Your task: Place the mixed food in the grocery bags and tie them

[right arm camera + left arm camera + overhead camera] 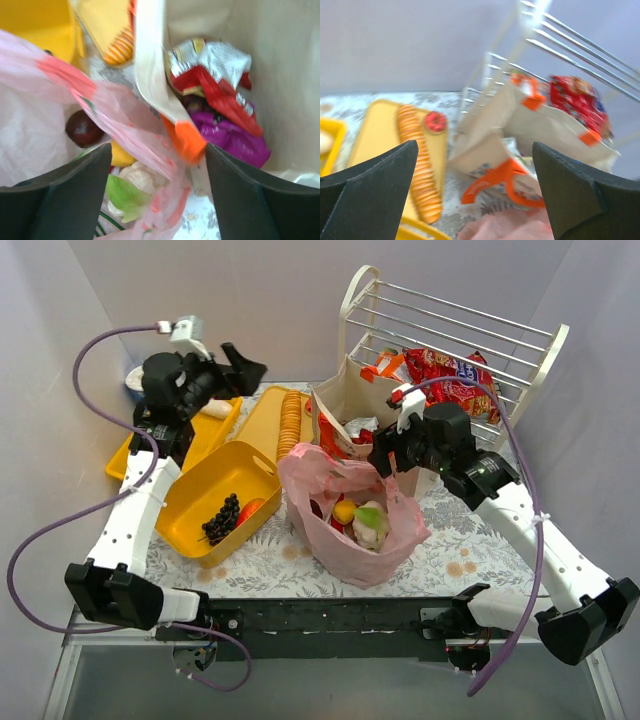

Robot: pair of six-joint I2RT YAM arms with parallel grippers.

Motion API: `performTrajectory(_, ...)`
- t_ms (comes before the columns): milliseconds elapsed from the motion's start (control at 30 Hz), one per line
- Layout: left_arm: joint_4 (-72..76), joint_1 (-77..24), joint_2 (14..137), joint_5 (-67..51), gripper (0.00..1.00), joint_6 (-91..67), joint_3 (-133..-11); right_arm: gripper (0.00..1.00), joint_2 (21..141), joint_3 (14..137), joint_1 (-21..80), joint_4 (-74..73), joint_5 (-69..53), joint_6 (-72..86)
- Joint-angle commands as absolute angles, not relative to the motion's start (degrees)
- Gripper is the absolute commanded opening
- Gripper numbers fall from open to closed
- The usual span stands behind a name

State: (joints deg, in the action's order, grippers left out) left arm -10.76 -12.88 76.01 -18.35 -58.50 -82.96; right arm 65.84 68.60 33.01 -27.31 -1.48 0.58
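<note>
The pink plastic bag stands open at the table's middle, holding a yellow fruit, a green-leafed cauliflower and a dark red fruit. The beige tote with orange handles stands behind it, holding red, purple and white-yellow packets. My right gripper is open above the seam between both bags, the tote's orange strap between its fingers. My left gripper is open, raised at the back left, facing the tote.
Yellow trays at left: one holds dark grapes and a red item, another a row of crackers. A white wire rack at the back right holds a red packet.
</note>
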Motion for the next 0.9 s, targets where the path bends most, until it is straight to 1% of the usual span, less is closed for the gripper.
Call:
performTrajectory(0,-7.2,-1.3,78.3,-26.1,0.98,-70.5,-73.0,0.87,63.0,75.4,33.2,-23.8,-11.7,-2.2)
performTrajectory(33,-5.3,-0.3,78.9,-28.5,0.98,-73.0,-70.2,0.91,62.7,76.0,33.8,-22.9,-14.6,-1.5)
performTrajectory(100,-0.4,-0.1,78.4,-30.3,0.98,-73.4,-63.8,0.93,62.8,77.4,35.0,-20.5,-17.5,-0.4)
performTrajectory(133,1.6,-0.1,77.7,-30.6,0.98,-72.8,-63.0,0.95,63.5,77.9,37.2,-18.7,-17.8,1.0)
performTrajectory(200,1.0,-0.1,76.8,-31.0,0.98,-71.1,-63.4,0.95,65.1,80.5,40.4,-17.8,-15.4,1.0)
performTrajectory(233,0.9,-0.1,76.0,-30.4,0.98,-69.6,-63.5,0.95,67.2,81.6,44.2,-17.6,-10.7,0.5)
performTrajectory(300,-1.2,-0.1,75.1,-26.8,0.98,-68.3,-63.0,0.95,69.9,85.3,48.0,-17.3,-6.2,0.3)
performTrajectory(333,-1.7,-0.1,74.9,-26.1,0.98,-67.6,-62.3,0.95,72.4,86.5,51.5,-17.0,-1.3,0.2)
performTrajectory(433,-1.5,-0.1,74.3,-26.8,0.98,-66.3,-61.2,0.93,75.4,87.7,56.9,-14.0,7.9,0.2)
performTrajectory(533,-0.8,-0.1,74.6,-29.1,0.98,-67.0,-61.1,0.93,76.8,87.0,60.3,-10.3,12.7,0.2)
performTrajectory(600,-0.3,-0.1,74.4,-29.9,0.98,-67.4,-60.6,0.92,79.0,87.6,62.7,-10.4,15.0,-1.4)
performTrajectory(700,1.5,-0.1,73.9,-30.1,0.98,-67.2,-59.9,0.91,81.3,88.5,65.6,-11.1,22.5,-3.0)
performTrajectory(733,1.6,-0.1,73.7,-30.1,0.98,-67.1,-59.9,0.9,81.6,88.1,66.2,-10.9,26.2,-3.2)
performTrajectory(800,1.7,-0.1,73.7,-30.0,0.98,-67.0,-59.7,0.9,82.1,87.5,66.8,-9.9,28.9,-3.8)
performTrajectory(867,2.0,-0.1,73.6,-30.4,0.98,-67.0,-59.7,0.87,82.4,86.4,66.7,-9.5,31.3,-4.0)
